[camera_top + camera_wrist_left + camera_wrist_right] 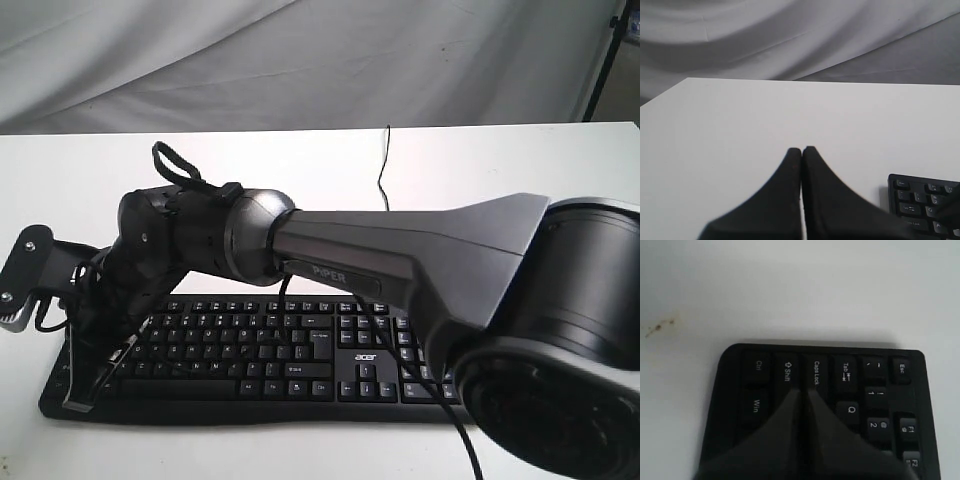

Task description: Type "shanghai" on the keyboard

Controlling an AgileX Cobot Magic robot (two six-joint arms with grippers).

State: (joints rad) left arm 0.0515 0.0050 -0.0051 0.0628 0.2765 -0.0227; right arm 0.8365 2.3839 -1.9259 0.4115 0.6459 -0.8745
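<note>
Off the keyboard's left end, the left gripper [801,149] hangs over the bare white table [740,125]. Its two matte black, wedge-shaped fingers are pressed flat together with nothing between them. The keyboard [300,350], a wide black plastic slab with small white legends and an acer logo, lies flat on the table. Its thin black cable [385,170] trails away toward the creased pale cloth [300,60] behind. Over the keyboard's left end the right gripper [801,390] has its tapered fingers closed to a thin seam, empty, with the tips above the Shift and Caps Lock keys; whether they touch I cannot tell. A small brownish stain [660,327] marks the table just beyond that end. The right arm [400,250], in smooth grey and black casing lettered PiPER, stretches across from the right.
</note>
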